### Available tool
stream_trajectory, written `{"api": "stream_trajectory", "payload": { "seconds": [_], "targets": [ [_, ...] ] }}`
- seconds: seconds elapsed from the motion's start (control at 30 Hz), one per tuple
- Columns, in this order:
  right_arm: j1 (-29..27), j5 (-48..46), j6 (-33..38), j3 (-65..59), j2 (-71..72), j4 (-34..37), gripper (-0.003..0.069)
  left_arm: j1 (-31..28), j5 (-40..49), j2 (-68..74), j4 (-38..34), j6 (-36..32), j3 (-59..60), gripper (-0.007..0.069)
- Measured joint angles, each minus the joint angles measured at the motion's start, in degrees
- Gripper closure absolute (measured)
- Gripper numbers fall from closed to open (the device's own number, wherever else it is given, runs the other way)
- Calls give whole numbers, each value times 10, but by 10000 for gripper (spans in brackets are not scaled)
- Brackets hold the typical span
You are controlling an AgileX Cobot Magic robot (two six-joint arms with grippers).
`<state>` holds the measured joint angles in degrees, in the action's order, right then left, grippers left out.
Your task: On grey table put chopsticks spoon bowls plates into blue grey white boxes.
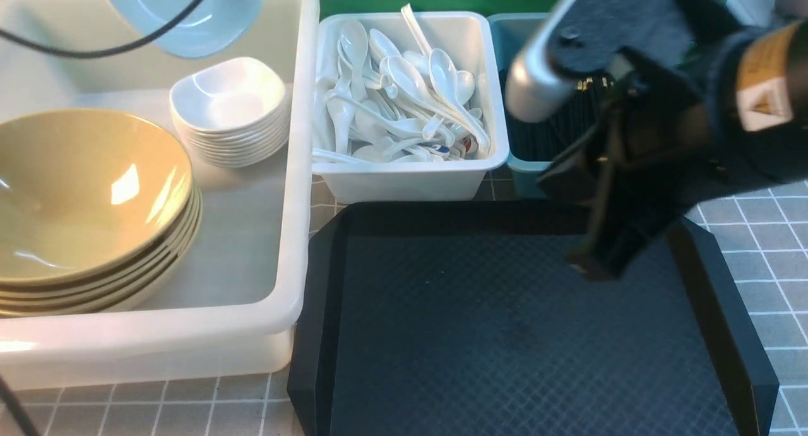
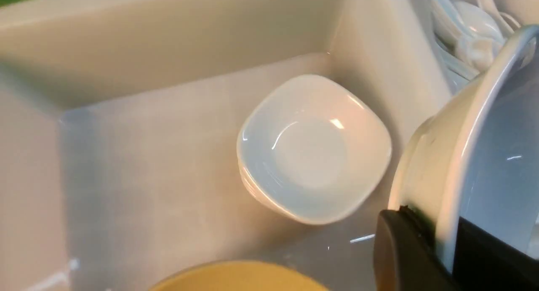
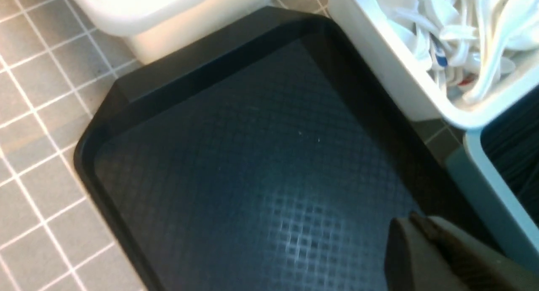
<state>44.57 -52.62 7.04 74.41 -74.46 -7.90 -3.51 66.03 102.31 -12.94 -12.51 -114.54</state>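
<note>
The left gripper point(image 2: 447, 251) is clamped on the rim of a white bowl point(image 1: 183, 13), holding it tilted above the far part of the tub point(image 1: 297, 190), near the white bowl stack point(image 1: 228, 108). Stacked bowls point(image 1: 88, 202) sit at the tub's near left. The right gripper point(image 1: 588, 264) is closed on nothing and hangs above the far right of the black tray point(image 1: 473, 335), just near of the blue box point(image 1: 524, 171) with the chopsticks point(image 1: 558, 133).

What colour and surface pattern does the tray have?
The tray is black with a fine diamond grid, clearest in the right wrist view.
</note>
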Motion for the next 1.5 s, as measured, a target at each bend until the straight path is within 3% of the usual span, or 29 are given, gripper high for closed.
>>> {"api": "stream_trajectory", "payload": {
  "seconds": [0.17,0.5,0.63,0.7,0.73,0.77,0.83,0.9,1.07,1.23,1.33,1.5],
  "targets": [
    [0,37,3,0,-26,0,615,-19,-64,80,-55,-33,6,623],
    [0,53,4,5,-66,-4,615,-20,-143,205,-61,-85,6,584],
    [0,55,12,15,-67,-5,615,-21,-150,220,-60,-133,6,481],
    [0,55,17,22,-67,-6,615,-21,-146,225,-59,-162,6,338],
    [0,55,16,22,-67,-6,615,-21,-146,225,-59,-162,6,338],
    [0,55,16,23,-67,-6,615,-21,-146,224,-60,-171,6,253],
    [0,53,16,23,-67,-6,615,-21,-148,223,-60,-174,5,202],
    [0,44,16,23,-67,-6,614,-21,-146,220,-59,-175,-2,89],
    [0,15,16,23,-67,-6,614,-20,-116,186,-41,-170,-36,4],
    [0,-3,16,23,-66,-6,614,-19,-48,120,-13,-114,-81,70],
    [0,-10,7,23,-52,-6,614,-13,24,38,22,-85,-102,266],
    [0,-16,1,23,-18,-6,614,-5,60,-54,45,-74,-103,517]
  ]
}}
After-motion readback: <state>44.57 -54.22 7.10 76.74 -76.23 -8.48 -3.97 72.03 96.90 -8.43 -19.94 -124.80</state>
